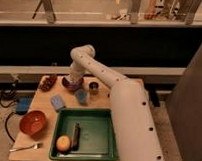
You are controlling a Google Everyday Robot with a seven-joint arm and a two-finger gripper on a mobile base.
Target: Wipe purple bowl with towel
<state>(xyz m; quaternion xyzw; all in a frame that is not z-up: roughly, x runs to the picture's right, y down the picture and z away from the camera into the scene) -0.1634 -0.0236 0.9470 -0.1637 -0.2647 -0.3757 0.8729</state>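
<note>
Gripper (73,80) is at the back of the table (44,98), down at the purple bowl (72,85) – right over it, at or just inside the rim. Open or closed: can't tell, the wrist hides it. Can't tell either whether it holds anything.

The bowl sits near the table's far edge, left of centre. It is small and dark, w/ a lighter rim showing around the wrist.

The white arm (124,113) rises from the lower right and crosses over the table's right side. It bends at an elbow above the bowl, then drops straight down to it.

Other items on the table:
- Dark reddish-brown lump (48,82) just left of the bowl, near the back-left corner.
- Small dark cup (93,88) to the bowl's right, apart from it.
- Pale blue item (81,96) in front of the bowl, beside the cup. What it is, unclear.
- Blue pad (57,102) further front-left.
- Red bowl (33,121) near the left edge – bigger than the purple one and well apart from it.
- Fork (27,147) at the front-left corner, in front of the red bowl.
- Green tray (97,135) at front centre, holding a round yellow-orange fruit (64,142) in its front-left corner and a dark bar (76,135) just right of the fruit.

Off the table to the left are a blue box (23,103) and dark cables.
</note>
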